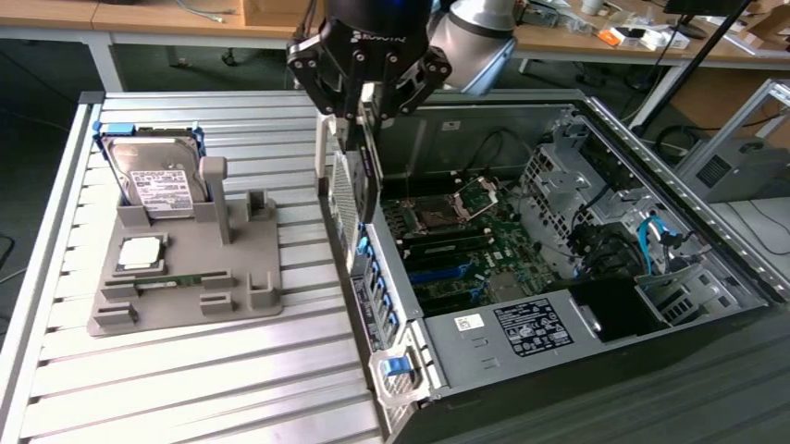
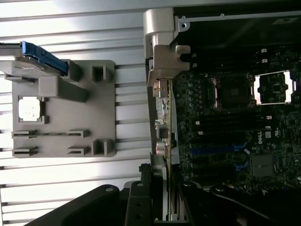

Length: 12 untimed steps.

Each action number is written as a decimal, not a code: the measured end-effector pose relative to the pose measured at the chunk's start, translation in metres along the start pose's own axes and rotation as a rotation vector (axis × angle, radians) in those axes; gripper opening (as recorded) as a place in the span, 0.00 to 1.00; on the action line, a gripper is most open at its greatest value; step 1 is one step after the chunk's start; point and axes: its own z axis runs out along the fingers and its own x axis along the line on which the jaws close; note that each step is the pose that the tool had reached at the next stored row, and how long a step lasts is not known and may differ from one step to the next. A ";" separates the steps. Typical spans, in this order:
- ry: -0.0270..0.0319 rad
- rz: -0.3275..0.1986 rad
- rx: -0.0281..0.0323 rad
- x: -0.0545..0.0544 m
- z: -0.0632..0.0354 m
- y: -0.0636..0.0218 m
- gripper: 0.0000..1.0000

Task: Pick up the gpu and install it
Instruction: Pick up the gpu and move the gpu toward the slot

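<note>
My gripper (image 1: 366, 104) is shut on the gpu (image 1: 351, 185), a thin dark card that hangs upright and edge-on below the black fingers. It hovers over the side wall of the open computer case (image 1: 691, 231) that faces the holder, at the edge of the green motherboard (image 1: 457, 240). In the wrist view the gpu (image 2: 162, 117) runs away from the gripper (image 2: 162, 190) with its silver end bracket (image 2: 162, 42) at the far end, just over the case wall beside the motherboard (image 2: 235, 122). The card's fan face is turned out of sight.
A grey holder (image 1: 185, 310) sits on the slatted metal table at the exterior view's left. It carries a silver hard drive (image 1: 154, 180), a processor chip (image 1: 140, 252) and a narrow memory stick (image 1: 185, 277). A power supply (image 1: 531, 326) fills the case's near corner.
</note>
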 end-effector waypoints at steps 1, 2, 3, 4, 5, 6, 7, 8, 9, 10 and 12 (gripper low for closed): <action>0.0002 0.000 0.0000 -0.002 0.0000 -0.0001 0.27; 0.0004 0.000 0.0000 -0.005 0.0001 -0.0002 0.27; 0.0007 0.000 0.0001 -0.009 0.0001 -0.0004 0.27; 0.0008 0.000 0.0001 -0.011 0.0002 -0.0005 0.27; 0.0010 0.000 0.0001 -0.013 0.0002 -0.0006 0.27; 0.0011 0.000 0.0001 -0.016 0.0003 -0.0006 0.27; 0.0013 0.000 0.0001 -0.018 0.0003 -0.0007 0.27; 0.0014 0.000 0.0000 -0.020 0.0004 -0.0008 0.27; 0.0015 0.000 0.0001 -0.022 0.0004 -0.0009 0.27; 0.0017 0.000 0.0002 -0.025 0.0004 -0.0010 0.27; 0.0020 0.000 0.0001 -0.029 0.0005 -0.0010 0.27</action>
